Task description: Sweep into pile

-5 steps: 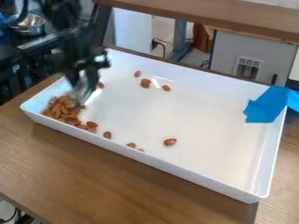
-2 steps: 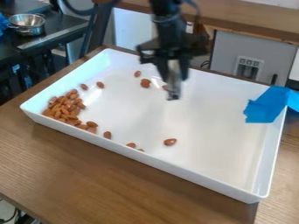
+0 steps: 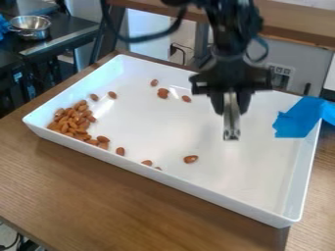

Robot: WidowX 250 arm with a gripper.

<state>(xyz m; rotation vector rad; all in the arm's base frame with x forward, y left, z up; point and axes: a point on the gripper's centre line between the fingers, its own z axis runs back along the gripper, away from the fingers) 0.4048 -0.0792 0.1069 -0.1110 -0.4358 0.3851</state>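
Over the right half of the white tray hangs the black gripper (image 3: pixel 231 105), shut on a silver metal tool (image 3: pixel 231 117) that points down. Almonds lie heaped in a pile (image 3: pixel 70 119) at the tray's left corner. Along the near wall, single almonds trail off from the pile, one of them a lone almond (image 3: pixel 190 159) nearer the middle, below and left of the tool. Toward the back wall are a few more, among them an almond (image 3: pixel 154 82), a clump (image 3: pixel 163 93) and an almond (image 3: pixel 186 98).
The white tray (image 3: pixel 171 182) has raised walls and stands on a brown wooden table (image 3: pixel 124 196). Blue tape (image 3: pixel 298 117) covers part of its right wall. A metal pot (image 3: pixel 31 27) sits on a dark counter at the upper left, and a wooden ledge (image 3: pixel 294 24) runs behind.
From above the pile at the left, the gripper has moved right with the tool, across the back to the tray's right half. The pile is now in full view, with two almonds visible beside it.
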